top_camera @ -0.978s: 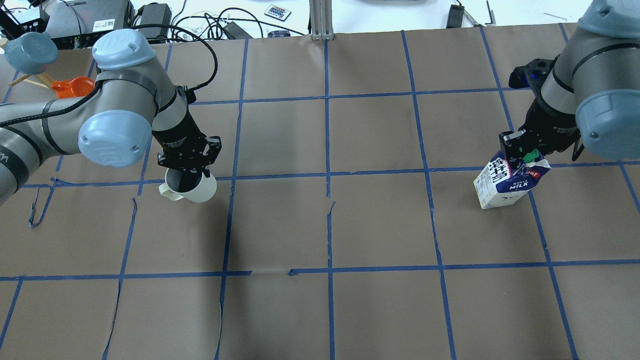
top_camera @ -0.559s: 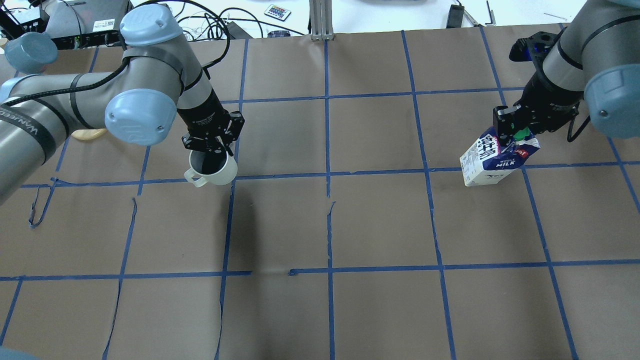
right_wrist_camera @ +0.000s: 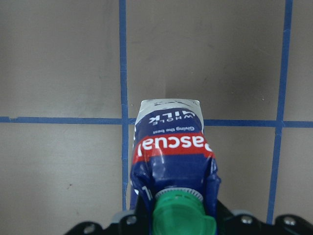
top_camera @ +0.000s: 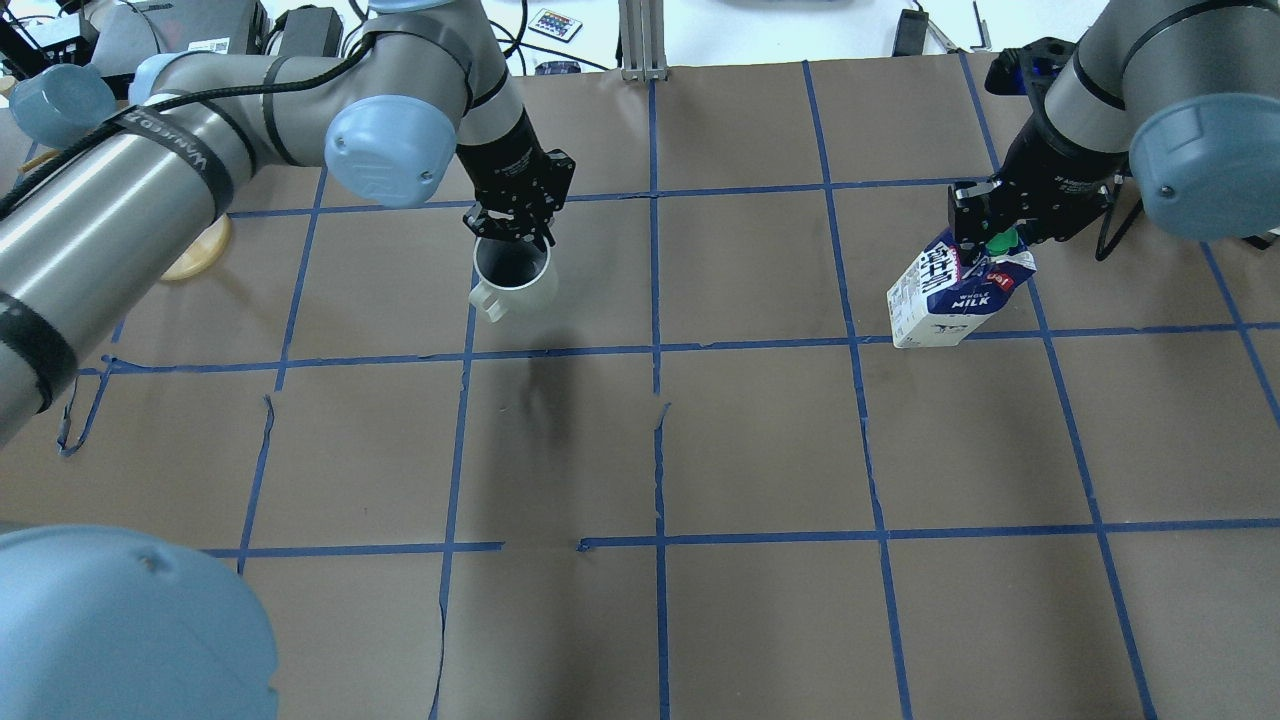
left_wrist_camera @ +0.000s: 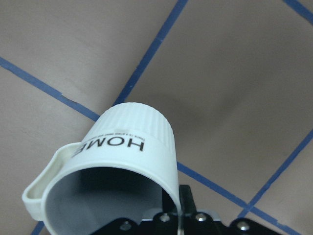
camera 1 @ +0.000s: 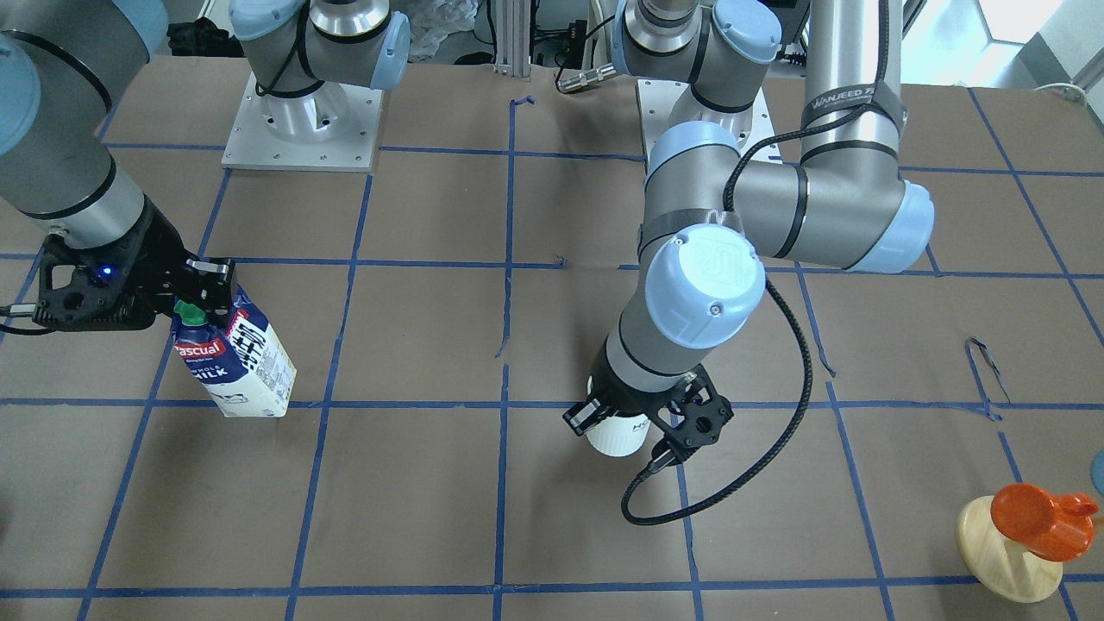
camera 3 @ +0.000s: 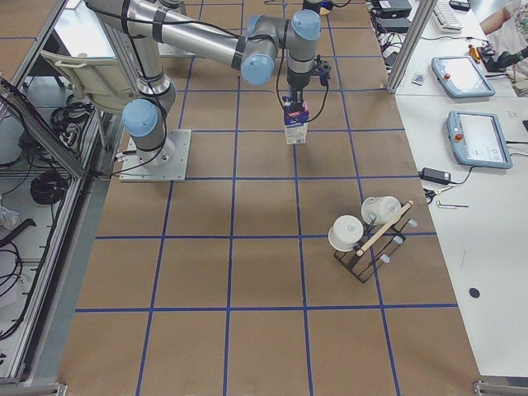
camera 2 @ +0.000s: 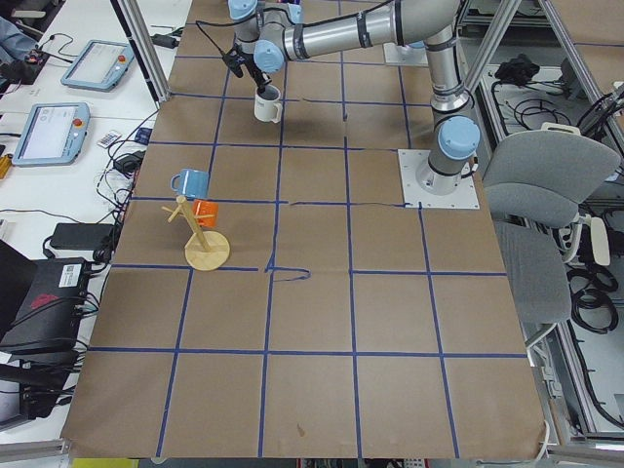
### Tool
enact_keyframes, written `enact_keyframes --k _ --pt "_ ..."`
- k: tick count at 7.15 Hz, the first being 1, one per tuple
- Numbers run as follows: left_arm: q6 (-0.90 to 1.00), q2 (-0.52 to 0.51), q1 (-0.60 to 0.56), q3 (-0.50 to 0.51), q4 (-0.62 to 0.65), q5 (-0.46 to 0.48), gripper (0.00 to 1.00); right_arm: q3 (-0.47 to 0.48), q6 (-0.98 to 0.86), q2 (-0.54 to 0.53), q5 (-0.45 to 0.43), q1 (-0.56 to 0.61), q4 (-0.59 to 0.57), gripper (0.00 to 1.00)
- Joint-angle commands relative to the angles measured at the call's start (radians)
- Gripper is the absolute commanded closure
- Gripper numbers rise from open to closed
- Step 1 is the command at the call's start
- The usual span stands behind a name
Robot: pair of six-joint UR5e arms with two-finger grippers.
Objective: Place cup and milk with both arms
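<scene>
The white cup (top_camera: pixel 515 283) with "HOME" lettering (left_wrist_camera: pixel 115 143) hangs from my left gripper (top_camera: pixel 512 232), which is shut on its rim, one finger inside. Its shadow falls apart from it, so it is off the paper. It also shows in the front view (camera 1: pixel 614 435) and in the left view (camera 2: pixel 267 105). The blue and white milk (top_camera: pixel 945 300) with a green cap (right_wrist_camera: pixel 178 213) hangs upright from my right gripper (top_camera: pixel 985 240), which is shut on its gable top. The milk also shows in the front view (camera 1: pixel 240 362) and in the right view (camera 3: pixel 294 129).
A wooden mug tree (camera 1: pixel 1007 552) with an orange mug and a blue mug (camera 2: pixel 190 182) stands near the table's left end. A rack with white cups (camera 3: pixel 367 235) stands toward the right end. Cables and boxes (top_camera: pixel 300 35) lie beyond the far edge. Blue tape lines grid the brown paper.
My left gripper has carried the cup farther from the robot and toward the middle. My right gripper has carried the milk farther from the robot and slightly toward the middle. Both stay shut.
</scene>
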Motion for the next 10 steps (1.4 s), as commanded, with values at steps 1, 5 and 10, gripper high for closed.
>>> enact_keyframes --k 1,5,10 --pt "-0.109 -0.091 -0.099 0.076 -0.001 -0.016 1.00 -0.006 0.003 0.007 -0.008 0.003 0.013 0.84" --pt "-0.139 -0.124 -0.164 0.093 -0.035 -0.082 1.00 -0.006 0.003 0.008 -0.026 0.003 0.013 0.84" --pt "-0.149 -0.170 -0.178 0.086 -0.030 -0.116 0.01 -0.006 0.003 0.008 -0.032 0.003 0.013 0.84"
